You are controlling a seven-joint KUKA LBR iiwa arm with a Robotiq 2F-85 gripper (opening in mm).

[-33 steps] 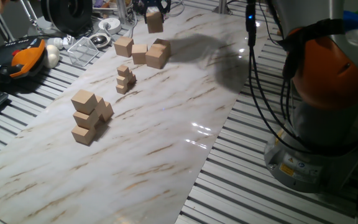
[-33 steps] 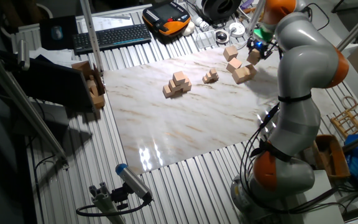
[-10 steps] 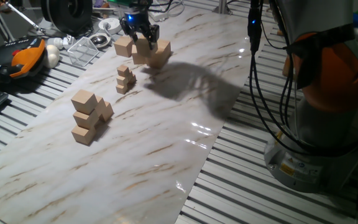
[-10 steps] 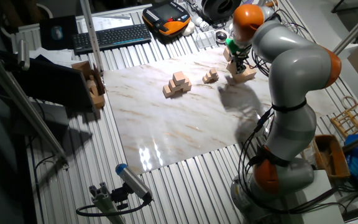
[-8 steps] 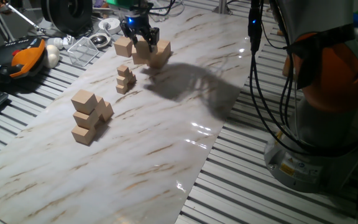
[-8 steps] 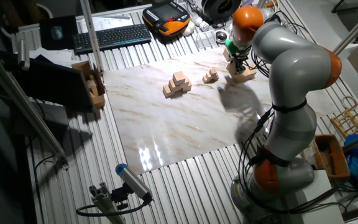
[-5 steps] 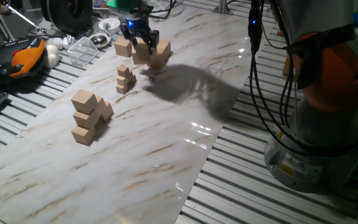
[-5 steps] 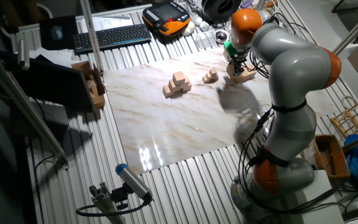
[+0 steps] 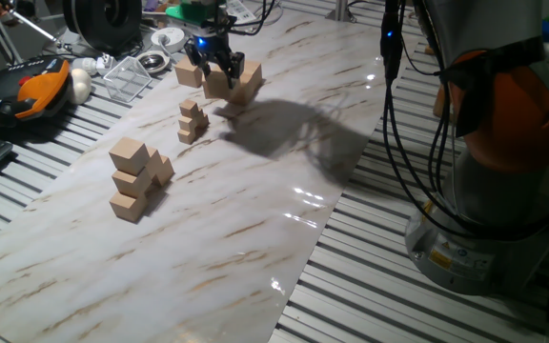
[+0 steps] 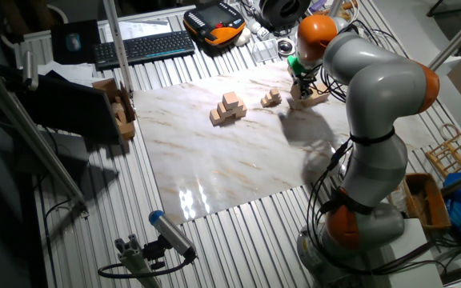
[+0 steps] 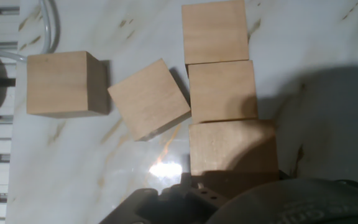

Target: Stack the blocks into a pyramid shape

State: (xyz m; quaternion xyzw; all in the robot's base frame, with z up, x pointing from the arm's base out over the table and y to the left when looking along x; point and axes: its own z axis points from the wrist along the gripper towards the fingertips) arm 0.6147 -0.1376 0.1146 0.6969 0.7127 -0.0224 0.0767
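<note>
Hand view: 5 blocks (image 11: 222, 92) below tool (image 9: 211, 59).

One fixed view stands at a short end of the marble board (image 9: 255, 229) and looks along it, so my gripper (image 9: 210, 55) is far from it, at the upper end. The other fixed view is high and far, on an adjacent side, and looks down on the whole table (image 10: 214, 232), with my arm at its right. The hand view looks straight down from very near. All three share the blocks (image 11: 219, 90) under my hand.
</note>
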